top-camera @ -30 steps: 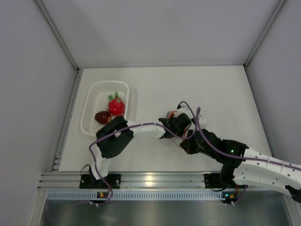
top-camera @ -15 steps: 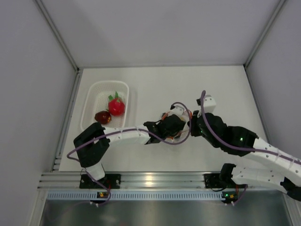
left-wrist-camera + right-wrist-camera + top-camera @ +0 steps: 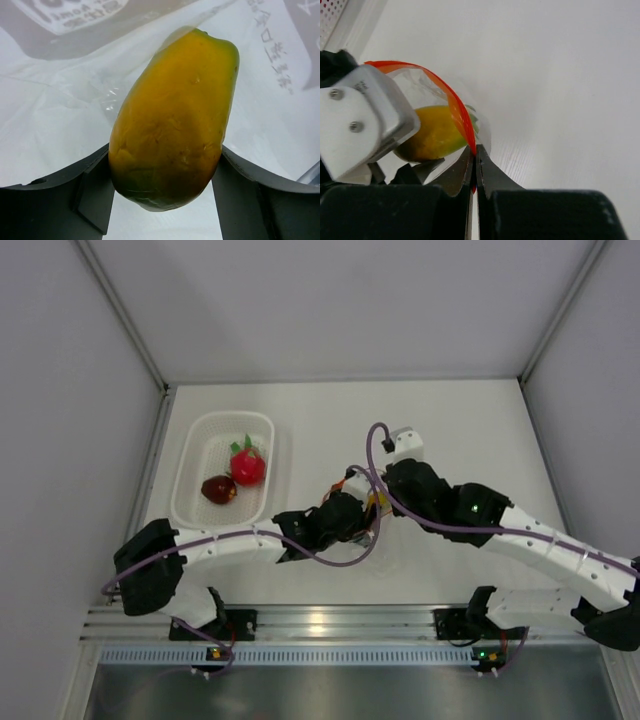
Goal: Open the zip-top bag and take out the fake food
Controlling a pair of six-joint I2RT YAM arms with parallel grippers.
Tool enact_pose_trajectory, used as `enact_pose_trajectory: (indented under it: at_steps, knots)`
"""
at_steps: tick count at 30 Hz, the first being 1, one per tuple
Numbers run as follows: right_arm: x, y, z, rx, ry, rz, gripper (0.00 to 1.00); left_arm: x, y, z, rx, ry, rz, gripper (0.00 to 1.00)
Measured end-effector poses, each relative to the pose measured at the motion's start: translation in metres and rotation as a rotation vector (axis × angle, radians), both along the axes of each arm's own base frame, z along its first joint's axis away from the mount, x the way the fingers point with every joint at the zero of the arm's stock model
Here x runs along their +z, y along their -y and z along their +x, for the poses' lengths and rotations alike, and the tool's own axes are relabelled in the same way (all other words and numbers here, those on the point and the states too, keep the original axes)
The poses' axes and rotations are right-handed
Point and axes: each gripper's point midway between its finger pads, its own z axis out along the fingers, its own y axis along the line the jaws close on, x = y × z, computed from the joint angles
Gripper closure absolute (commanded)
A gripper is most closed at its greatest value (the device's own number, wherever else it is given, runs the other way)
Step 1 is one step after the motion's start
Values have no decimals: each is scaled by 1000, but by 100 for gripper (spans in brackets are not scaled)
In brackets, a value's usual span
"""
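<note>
The yellow-orange oval fruit [image 3: 172,117] sits between my left gripper's [image 3: 165,190] two dark fingers, which are shut on it inside the clear zip-top bag [image 3: 60,110]. In the right wrist view the fruit [image 3: 437,132] shows behind the bag's orange-red zip strip [image 3: 455,107]. My right gripper [image 3: 474,152] is shut on that strip at the bag's mouth. From above, both grippers meet at the bag [image 3: 368,508] mid-table. The red fruit with green leaves [image 3: 247,465] and the dark maroon fruit [image 3: 217,489] lie in the white basket [image 3: 193,455].
The white perforated basket stands at the left, close to the left wall rail. The left arm [image 3: 230,540] stretches low across the table's front. The right arm [image 3: 520,540] crosses from the right. A corner of the basket shows in the right wrist view [image 3: 335,12].
The left arm has stretched out and risen, its gripper coming up with the yellow fruit. The right gripper has moved up and away from the front edge, still at the bag.
</note>
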Motion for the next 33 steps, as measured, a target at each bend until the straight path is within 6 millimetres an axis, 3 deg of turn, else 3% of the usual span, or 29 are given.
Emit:
enact_pose_trajectory:
  at_steps: [11,21,26,33]
  knots:
    - [-17,-13,3,52,-45,-44,100,48,-22,10,133,81,-134,100]
    - [-18,-44,-17,140,-37,-28,100,62,-42,27,328,105,-174,100]
    - [-9,-58,-23,121,10,27,100,84,-40,34,421,82,-256,100]
    - [-12,-53,-14,-10,73,76,100,98,-35,25,464,-41,-416,100]
